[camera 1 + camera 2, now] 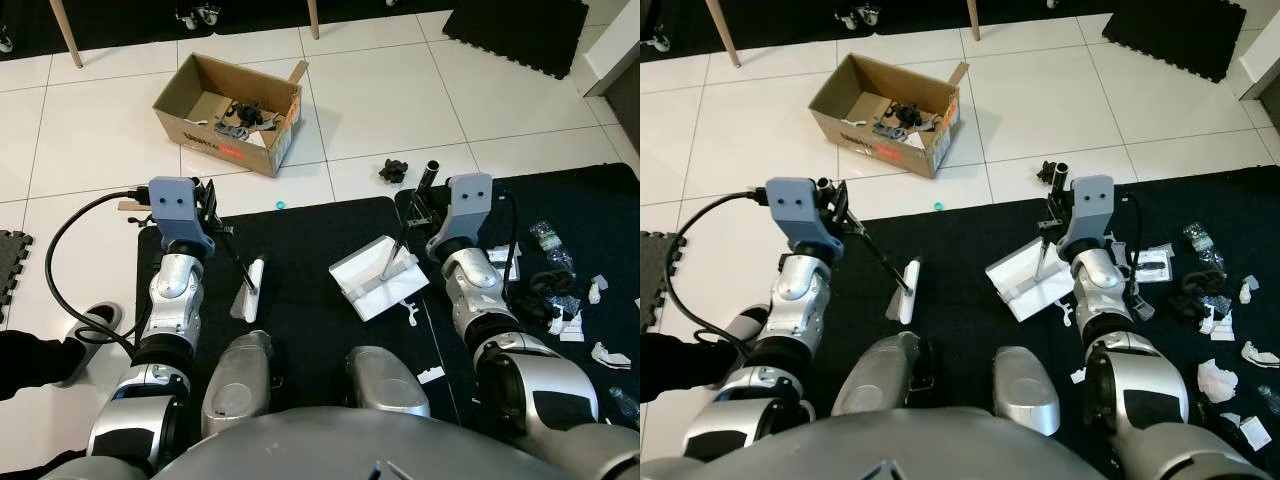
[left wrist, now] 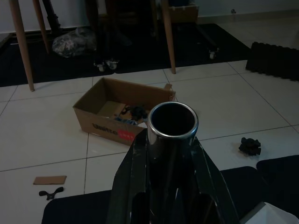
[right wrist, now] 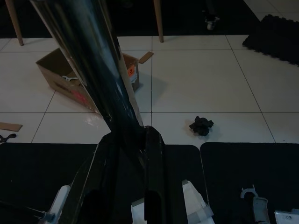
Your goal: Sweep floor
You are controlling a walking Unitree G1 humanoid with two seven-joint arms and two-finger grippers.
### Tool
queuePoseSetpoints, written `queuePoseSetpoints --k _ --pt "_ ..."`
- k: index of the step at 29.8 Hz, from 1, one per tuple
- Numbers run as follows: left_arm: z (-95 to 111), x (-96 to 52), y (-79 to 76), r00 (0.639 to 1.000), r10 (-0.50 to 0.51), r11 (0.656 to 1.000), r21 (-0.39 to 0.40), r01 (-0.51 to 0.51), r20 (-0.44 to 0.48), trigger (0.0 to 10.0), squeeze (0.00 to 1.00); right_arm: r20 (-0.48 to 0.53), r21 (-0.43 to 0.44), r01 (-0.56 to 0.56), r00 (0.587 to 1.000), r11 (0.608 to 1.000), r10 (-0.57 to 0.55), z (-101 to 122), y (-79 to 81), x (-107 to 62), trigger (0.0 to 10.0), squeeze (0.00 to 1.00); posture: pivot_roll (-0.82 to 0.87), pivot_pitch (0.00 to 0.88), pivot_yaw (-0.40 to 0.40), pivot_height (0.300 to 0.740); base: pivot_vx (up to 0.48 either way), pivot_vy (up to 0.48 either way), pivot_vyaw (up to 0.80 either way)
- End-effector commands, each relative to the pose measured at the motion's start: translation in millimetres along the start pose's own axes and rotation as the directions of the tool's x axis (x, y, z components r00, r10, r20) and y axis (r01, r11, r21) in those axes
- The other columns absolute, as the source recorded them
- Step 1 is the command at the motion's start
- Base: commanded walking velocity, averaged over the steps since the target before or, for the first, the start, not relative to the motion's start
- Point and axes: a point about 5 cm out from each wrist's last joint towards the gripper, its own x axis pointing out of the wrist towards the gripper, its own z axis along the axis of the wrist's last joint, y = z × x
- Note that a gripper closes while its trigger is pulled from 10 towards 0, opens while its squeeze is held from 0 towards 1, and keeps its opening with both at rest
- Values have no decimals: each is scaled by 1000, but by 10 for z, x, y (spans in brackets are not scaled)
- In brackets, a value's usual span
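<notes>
Box [image 1: 232, 112] ahead-left — dustpan [image 1: 378, 277] right of brush [image 1: 248, 290].

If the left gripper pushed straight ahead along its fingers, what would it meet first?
Probably the cardboard box: seen from the wrist, the left gripper, shut on the broom handle, points over white tiles toward it. Depth is uncertain.

A small white brush [image 1: 248, 290] is seen left of centre on the black mat [image 1: 300, 260], its thin dark handle slanting up toward the upper left. A white dustpan [image 1: 375, 280] is laid flat on the same mat right of centre, with a dark metal handle rising from it toward the upper right. The white tiled floor [image 1: 380, 90] fills the upper part of the frame. Scraps of white and dark litter [image 1: 565, 300] are scattered at the right edge.
</notes>
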Motion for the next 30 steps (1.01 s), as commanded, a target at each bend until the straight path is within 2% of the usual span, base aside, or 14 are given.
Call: queuePoseSetpoints --k 1,30 --pt "-283 -153 56 989 21 1000 26 -17 -149 10000 0 -83 18 -41 996 999 43 -151 87 -40 10000 0 38 0 9 740 0 0 0" --pt "-277 -106 32 989 28 999 29 -24 -143 10000 0 -83 5 -42 996 999 42 -99 88 10 10000 0 42 0 2 740 0 0 0"
